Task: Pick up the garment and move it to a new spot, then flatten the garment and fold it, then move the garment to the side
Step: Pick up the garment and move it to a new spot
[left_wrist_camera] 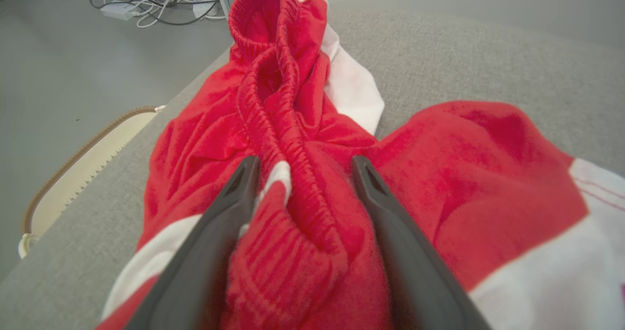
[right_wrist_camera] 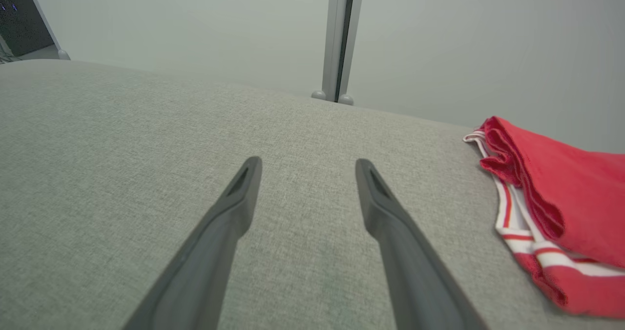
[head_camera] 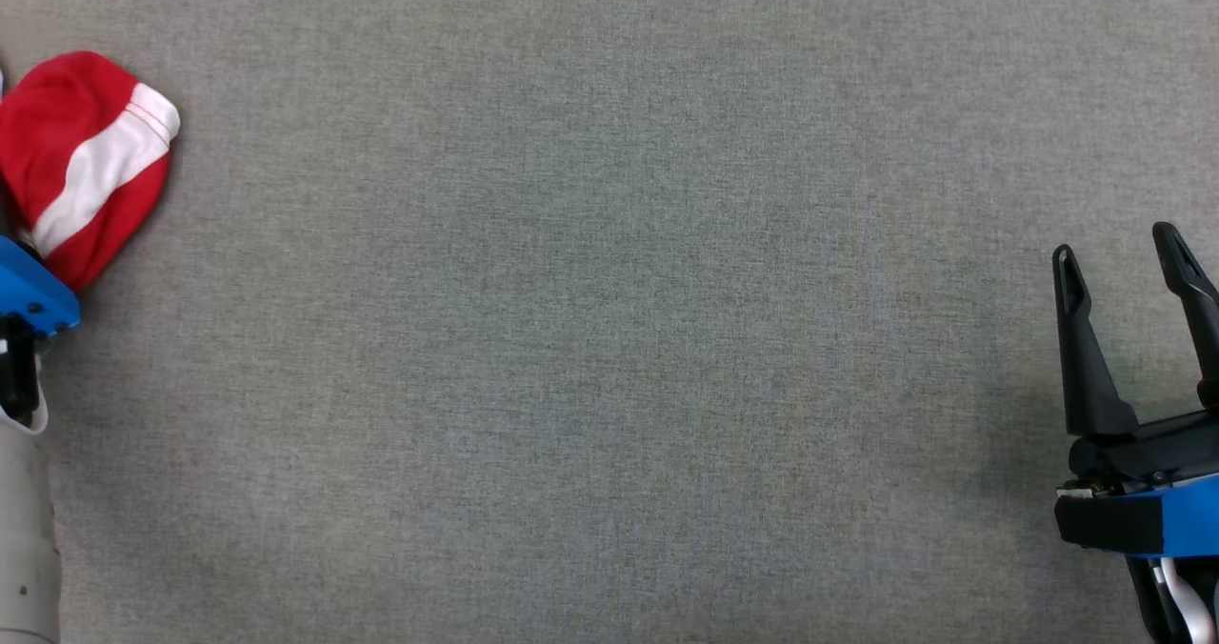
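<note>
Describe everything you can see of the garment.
The garment is red, soft knit cloth with white panels and a ribbed elastic waistband. It lies crumpled in a heap near the left edge of the grey table. The open left gripper straddles its bunched waistband, not closed on it.

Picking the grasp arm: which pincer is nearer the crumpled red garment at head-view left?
Left. The left pincer is open astride the gathered waistband of the garment; the right pincer is open above the table, far across from it.
</note>
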Tool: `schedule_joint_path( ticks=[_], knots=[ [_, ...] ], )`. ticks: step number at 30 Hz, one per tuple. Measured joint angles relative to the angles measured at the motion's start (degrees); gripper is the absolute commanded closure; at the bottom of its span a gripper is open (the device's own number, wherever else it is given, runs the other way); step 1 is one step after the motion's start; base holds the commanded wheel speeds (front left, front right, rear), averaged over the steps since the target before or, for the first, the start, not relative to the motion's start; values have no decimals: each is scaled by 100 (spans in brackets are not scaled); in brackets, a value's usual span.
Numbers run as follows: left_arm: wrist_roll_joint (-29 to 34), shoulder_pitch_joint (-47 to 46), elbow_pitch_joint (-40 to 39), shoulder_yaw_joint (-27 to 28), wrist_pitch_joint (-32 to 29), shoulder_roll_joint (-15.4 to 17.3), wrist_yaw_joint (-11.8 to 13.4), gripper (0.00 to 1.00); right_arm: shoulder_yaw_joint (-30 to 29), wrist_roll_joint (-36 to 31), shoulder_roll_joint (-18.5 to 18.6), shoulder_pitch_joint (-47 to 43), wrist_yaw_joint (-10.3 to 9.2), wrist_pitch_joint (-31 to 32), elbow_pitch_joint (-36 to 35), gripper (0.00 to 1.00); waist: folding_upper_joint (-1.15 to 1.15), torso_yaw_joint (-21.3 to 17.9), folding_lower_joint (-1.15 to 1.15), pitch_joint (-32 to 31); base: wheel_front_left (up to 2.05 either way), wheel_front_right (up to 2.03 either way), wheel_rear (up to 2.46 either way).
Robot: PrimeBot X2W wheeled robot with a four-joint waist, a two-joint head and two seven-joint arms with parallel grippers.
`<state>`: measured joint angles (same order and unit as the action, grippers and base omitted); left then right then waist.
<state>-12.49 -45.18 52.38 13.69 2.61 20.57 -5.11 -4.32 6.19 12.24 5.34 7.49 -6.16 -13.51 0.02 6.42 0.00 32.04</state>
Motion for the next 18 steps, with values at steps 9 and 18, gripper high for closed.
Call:
schedule_joint_path(
  ticks=[9, 18],
  knots=[
    [-303, -230, 710, -85, -1007, 53, -146, 47, 98, 22, 22, 40, 0, 38, 48, 0, -1, 15, -1, -177, 0, 0, 0],
    [-427, -222, 624, -211, -534, -87, -198, 100, 180, 62, -82, 36, 0, -51, 276, 0, -1, -54, 0, -542, 0, 0, 0]
  ],
)
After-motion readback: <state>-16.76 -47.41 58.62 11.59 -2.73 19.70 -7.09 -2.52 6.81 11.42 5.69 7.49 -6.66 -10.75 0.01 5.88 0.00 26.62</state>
